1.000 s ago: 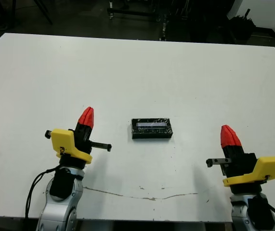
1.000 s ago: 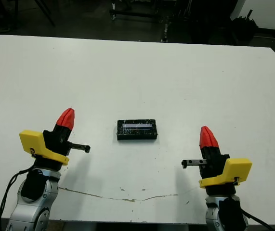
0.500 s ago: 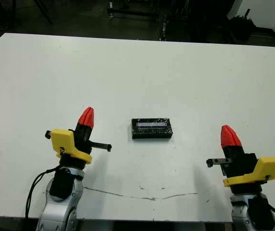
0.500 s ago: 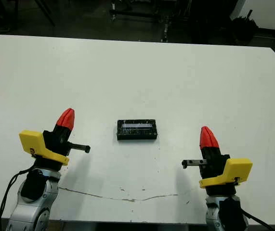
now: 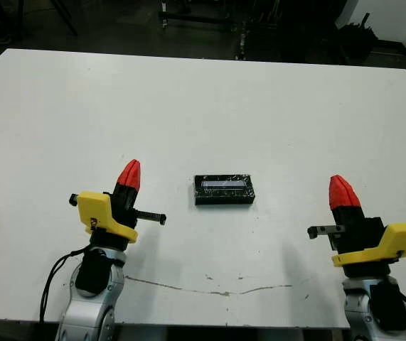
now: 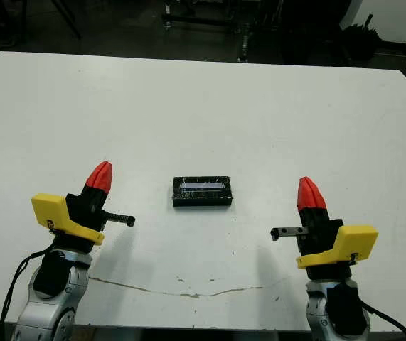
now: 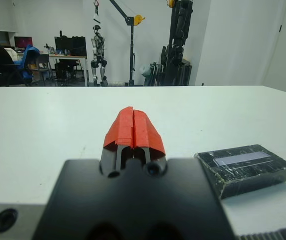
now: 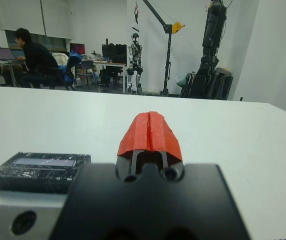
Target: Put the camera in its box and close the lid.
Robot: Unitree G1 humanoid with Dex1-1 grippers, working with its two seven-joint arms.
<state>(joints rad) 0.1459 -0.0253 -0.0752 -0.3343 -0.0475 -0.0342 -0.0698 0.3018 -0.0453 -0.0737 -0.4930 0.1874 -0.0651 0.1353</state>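
Note:
A small black block (image 5: 223, 190) lies at the middle of the white table (image 5: 203, 106). Its top is the glossy lid (image 7: 243, 159) with shiny wrap reflections and a pale stripe, sitting flat on the box (image 8: 32, 179). The camera is out of view. My left gripper (image 5: 129, 172) is shut and holds nothing, to the left of the block and a little nearer to me. My right gripper (image 5: 338, 190) is also shut and holds nothing, further off on the block's right. Neither gripper touches the block. The closed red fingertips (image 7: 133, 125) (image 8: 149, 131) show in both wrist views.
A thin dark scratch (image 5: 210, 290) runs across the table near its front edge. Beyond the far edge are dark stands and equipment. A person (image 8: 32, 57) sits at a desk far behind the table.
The right arm has shifted very slightly upward, the left one has barely moved. The block has not moved.

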